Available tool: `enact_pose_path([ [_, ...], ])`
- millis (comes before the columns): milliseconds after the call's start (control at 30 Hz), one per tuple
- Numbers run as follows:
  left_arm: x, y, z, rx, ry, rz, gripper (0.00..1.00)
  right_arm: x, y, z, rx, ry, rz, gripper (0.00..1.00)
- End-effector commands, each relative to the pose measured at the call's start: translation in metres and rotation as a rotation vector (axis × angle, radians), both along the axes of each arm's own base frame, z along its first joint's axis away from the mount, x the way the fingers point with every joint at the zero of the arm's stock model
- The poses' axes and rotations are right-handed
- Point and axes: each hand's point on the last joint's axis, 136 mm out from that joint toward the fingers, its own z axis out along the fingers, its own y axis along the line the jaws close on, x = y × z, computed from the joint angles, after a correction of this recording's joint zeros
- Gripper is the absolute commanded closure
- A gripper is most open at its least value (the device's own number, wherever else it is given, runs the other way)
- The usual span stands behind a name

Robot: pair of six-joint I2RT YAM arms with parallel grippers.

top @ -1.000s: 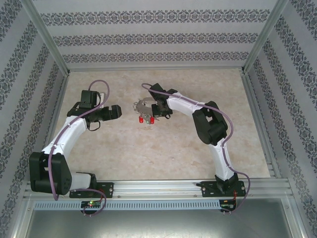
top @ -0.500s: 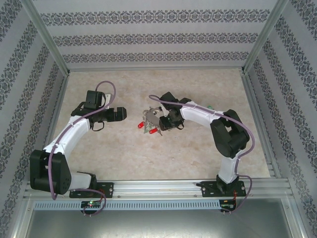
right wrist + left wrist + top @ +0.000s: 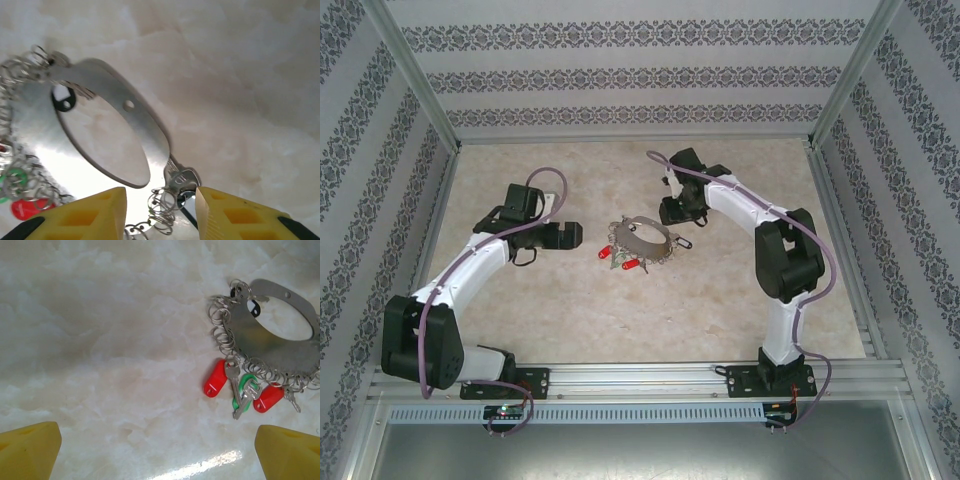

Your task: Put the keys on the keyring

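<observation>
Keyring [image 3: 638, 229] flat on surface [image 3: 570, 310], centred between arms, so I can reach it from either side. Keys [image 3: 215, 379] clustered at near rim, apparently threaded. Left pincer [image 3: 570, 236] gaping wide, empty, waiting beside. Right pincer [image 3: 160, 212] parted above far-right rim, gripping nothing I see.

Shiny metal keyring [image 3: 252, 340], glossy marbled table [image 3: 100, 340]

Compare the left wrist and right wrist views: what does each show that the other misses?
Left wrist, not right wrist: the left gripper, wide open, and silver key blades. Right wrist, not left: the right gripper, open, a silver key beyond its fingertips. Both: the keyring, a red key head, a green key head.
</observation>
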Motion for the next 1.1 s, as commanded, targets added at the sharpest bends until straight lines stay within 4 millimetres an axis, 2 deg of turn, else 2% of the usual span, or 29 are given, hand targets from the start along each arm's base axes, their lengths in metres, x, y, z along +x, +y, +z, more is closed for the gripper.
enact_pose_path([
  [0,-0.003,-0.005,-0.004,0.063,0.015,-0.052,0.01,-0.021,-0.007,-0.024,-0.048,0.105,0.055,0.58],
  [133,-0.006,-0.012,-0.008,0.085,0.032,-0.089,0.0,-0.03,-0.017,-0.029,-0.018,0.196,-0.095,0.6],
  [300,-0.009,-0.024,-0.012,0.097,0.045,-0.142,0.0,-0.045,0.012,-0.001,0.176,0.141,-0.139,0.6],
  [367,-0.011,-0.028,-0.013,0.106,0.049,-0.162,0.0,-0.051,0.015,0.001,0.183,0.121,-0.116,0.61],
  [567,-0.015,-0.036,-0.013,0.121,0.053,-0.197,0.0,-0.085,0.039,-0.018,0.167,0.205,-0.022,0.66],
  [700,-0.016,-0.038,-0.011,0.116,0.047,-0.204,0.0,-0.094,0.055,-0.027,0.211,0.244,-0.033,0.7],
  [867,-0.016,-0.039,-0.01,0.115,0.047,-0.208,0.0,-0.096,0.054,-0.045,0.175,0.299,-0.05,0.74],
  [1067,-0.017,-0.04,-0.009,0.122,0.039,-0.213,0.0,-0.099,0.043,-0.05,0.116,0.296,-0.067,0.73],
])
